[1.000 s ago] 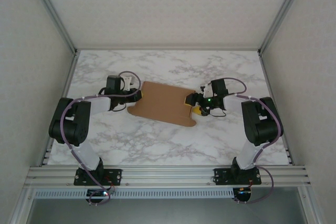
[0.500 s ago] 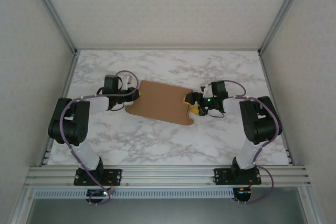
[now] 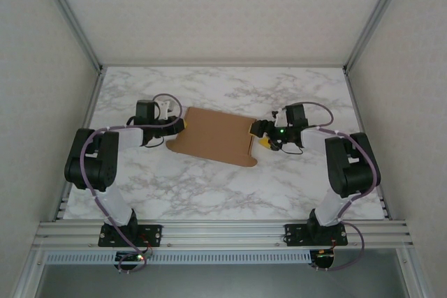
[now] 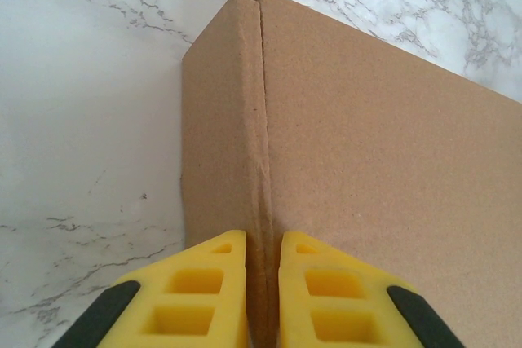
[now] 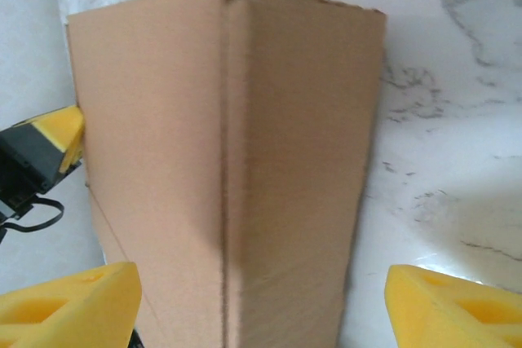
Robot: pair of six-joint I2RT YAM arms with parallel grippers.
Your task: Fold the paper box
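The left pincer is pinched tight on the paper box. Its two yellow fingers press against either side of a raised crease at the box's left end, with only the folded cardboard between them. In the overhead view that pincer meets the box around the middle of its left edge.

The right pincer stands spread wide, with the box's right end between its two yellow tips. The tip on the right of the wrist view is clear of the cardboard. Whether the other one touches it I cannot tell. From above, the right pincer sits at the box's right edge.

The brown box lies in the middle of the marbled desk, between the two arms. Its long axis runs left to right across the desk and is slightly skewed, so the right end is a little nearer the arm bases than the left. In each wrist view the crease runs straight away from the camera along the box.
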